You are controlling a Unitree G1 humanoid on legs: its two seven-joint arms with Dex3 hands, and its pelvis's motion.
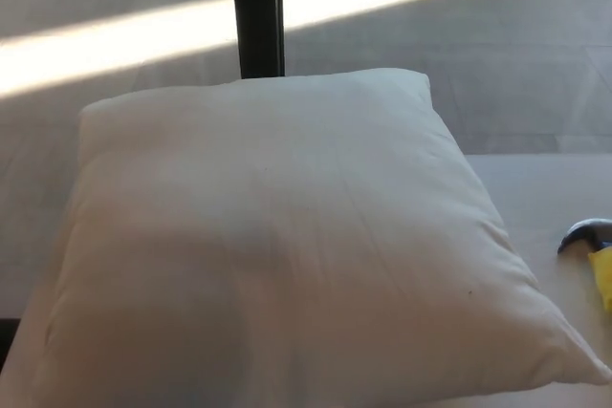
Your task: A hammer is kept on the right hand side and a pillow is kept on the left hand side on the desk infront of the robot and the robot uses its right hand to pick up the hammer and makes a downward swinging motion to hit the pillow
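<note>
A large white pillow [277, 246] fills most of the head view, lying on the pale desk [545, 188]. At the right edge, the hammer [593, 250] is only partly in the picture: its dark metal head and a bit of yellow handle show, resting on the desk just right of the pillow. Neither of my hands appears in this view.
A black upright post [256, 11] stands behind the pillow. Beyond the desk lies a grey floor with bright bands of sunlight [115, 45]. The desk's far edge runs behind the pillow on the right.
</note>
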